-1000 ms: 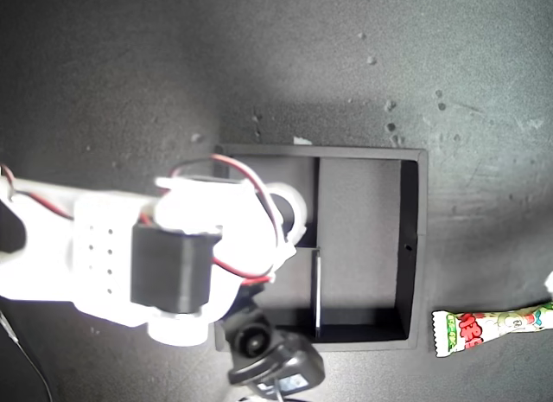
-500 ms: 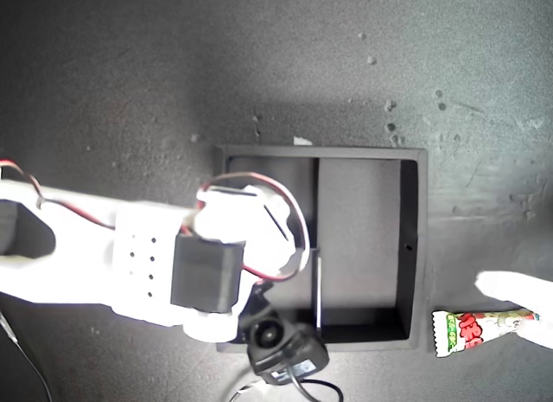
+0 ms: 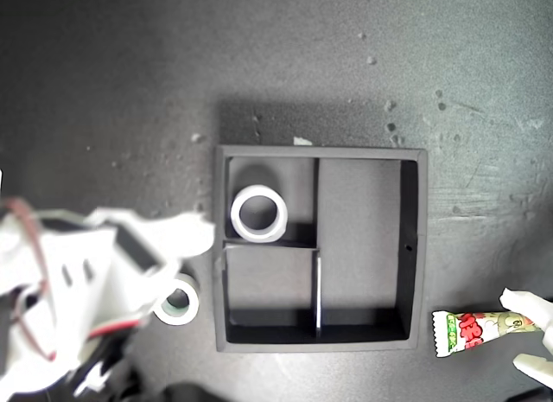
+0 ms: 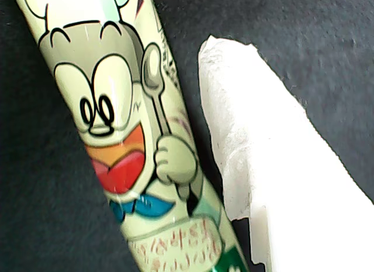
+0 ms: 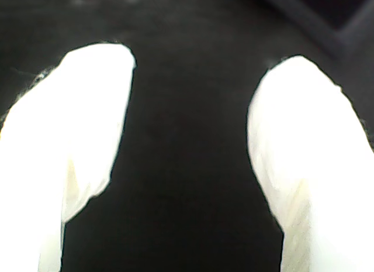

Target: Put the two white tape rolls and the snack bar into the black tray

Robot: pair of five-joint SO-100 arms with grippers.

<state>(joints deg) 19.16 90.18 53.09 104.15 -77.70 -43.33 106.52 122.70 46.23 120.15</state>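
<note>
The black tray (image 3: 413, 246) lies mid-scene in the exterior view. The larger white tape roll (image 3: 258, 213) lies flat in its upper-left small compartment. Outside the tray's left wall lies the smaller white tape roll (image 3: 177, 303), partly covered by my second arm (image 3: 95, 281). My second gripper (image 5: 193, 67) is open over bare dark mat, holding nothing, a tray corner (image 5: 345, 14) just beyond it. The snack bar (image 3: 471, 330) lies off the tray's lower-right corner. My first gripper (image 3: 525, 333) is open, a fingertip on each side of the bar's right end. Close up, one finger (image 4: 274, 167) sits beside the snack bar (image 4: 134, 143).
The surface is a dark grey mat (image 3: 130, 91) with small pale specks. The tray's long right compartment (image 3: 359, 246) and lower-left compartment (image 3: 268, 281) hold nothing. My second arm fills the exterior view's lower left.
My second arm has pulled back from over the tray toward the exterior view's left, uncovering the larger roll in its compartment and the smaller roll outside. My first gripper's fingertips have come around the snack bar's end.
</note>
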